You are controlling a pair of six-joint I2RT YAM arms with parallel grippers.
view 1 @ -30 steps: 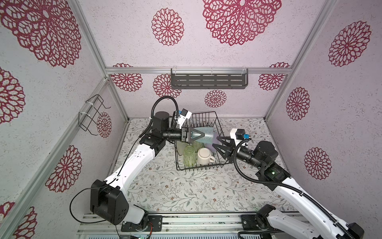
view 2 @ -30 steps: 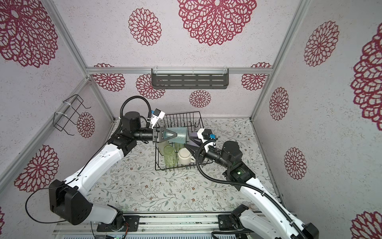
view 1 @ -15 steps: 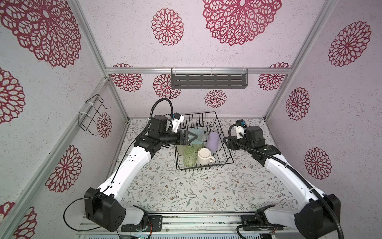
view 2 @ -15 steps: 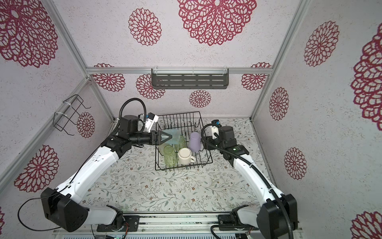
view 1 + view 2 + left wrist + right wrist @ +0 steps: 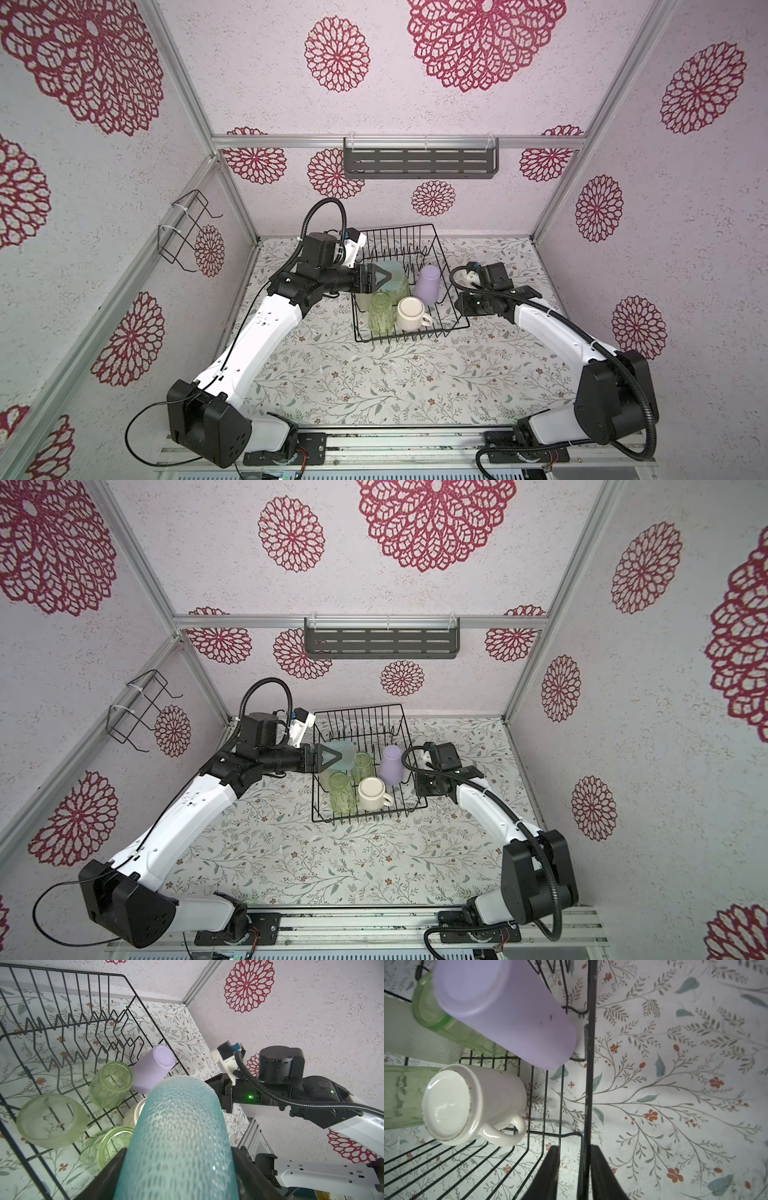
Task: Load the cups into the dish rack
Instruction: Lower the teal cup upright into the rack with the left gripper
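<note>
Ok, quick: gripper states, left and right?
Left gripper: closed on the teal cup.
Right gripper: jaws narrow, astride the dish rack rim; clamped or not cannot be told.

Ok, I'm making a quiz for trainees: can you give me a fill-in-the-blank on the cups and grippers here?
1. The left gripper holds a translucent cup coloured ___.
2. Besides it, ___ others sit in the dish rack.
3. The white mug stands with its base facing ___.
4. The fingers of the right gripper straddle the rim wire of the ___.
Missing words: teal; five; up; dish rack.
</note>
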